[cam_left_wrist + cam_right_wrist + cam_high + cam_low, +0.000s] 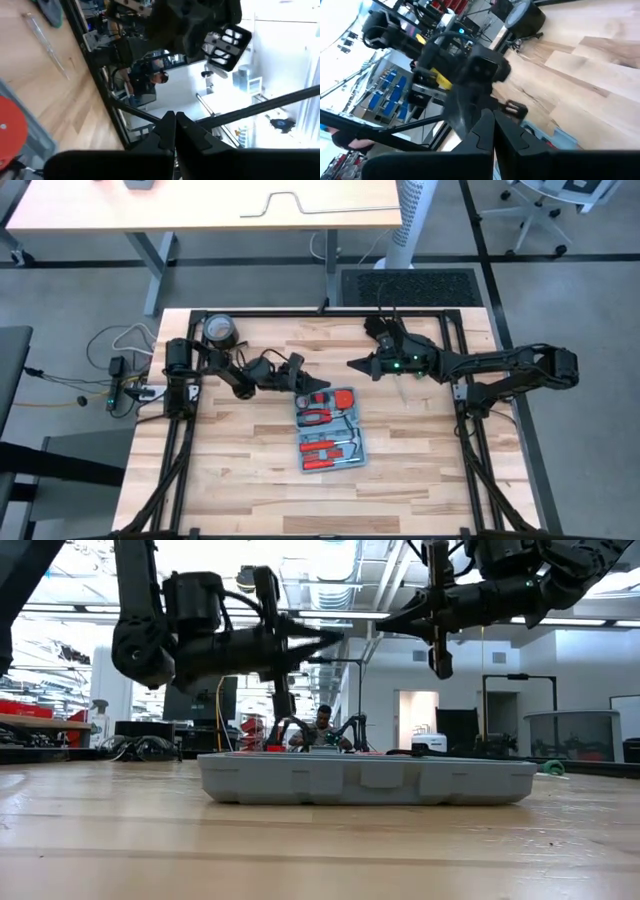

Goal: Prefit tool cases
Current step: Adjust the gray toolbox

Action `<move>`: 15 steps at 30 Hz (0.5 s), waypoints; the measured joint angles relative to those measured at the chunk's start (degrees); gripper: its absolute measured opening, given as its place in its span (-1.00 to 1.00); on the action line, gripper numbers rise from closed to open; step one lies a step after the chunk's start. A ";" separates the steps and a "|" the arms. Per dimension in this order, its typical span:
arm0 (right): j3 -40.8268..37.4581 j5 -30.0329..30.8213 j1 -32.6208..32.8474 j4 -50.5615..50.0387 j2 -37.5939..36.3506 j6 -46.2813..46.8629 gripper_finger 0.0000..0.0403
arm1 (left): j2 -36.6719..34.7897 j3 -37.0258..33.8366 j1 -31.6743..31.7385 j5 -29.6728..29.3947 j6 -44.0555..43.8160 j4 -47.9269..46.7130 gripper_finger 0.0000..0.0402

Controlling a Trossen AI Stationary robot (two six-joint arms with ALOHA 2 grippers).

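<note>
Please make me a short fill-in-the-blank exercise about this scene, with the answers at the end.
1. The tool case lies ____ on the wooden table.
2. The handles of the tools inside it are ____ in colour.
3. The left gripper and the right gripper are both ____, holding nothing.
4. The roll of tape lies near the ____ arm's base.

Answers: open; red; shut; left
</note>
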 joint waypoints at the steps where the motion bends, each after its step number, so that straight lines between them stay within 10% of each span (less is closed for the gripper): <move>1: -0.02 -0.01 0.04 -0.43 0.00 -0.03 -0.94 | -0.42 -0.04 0.01 0.40 0.15 -0.01 -1.00; 15: -0.04 -0.14 4.00 -15.37 0.02 -0.57 -0.94 | -0.92 -0.13 -0.12 6.88 3.71 -4.85 -1.00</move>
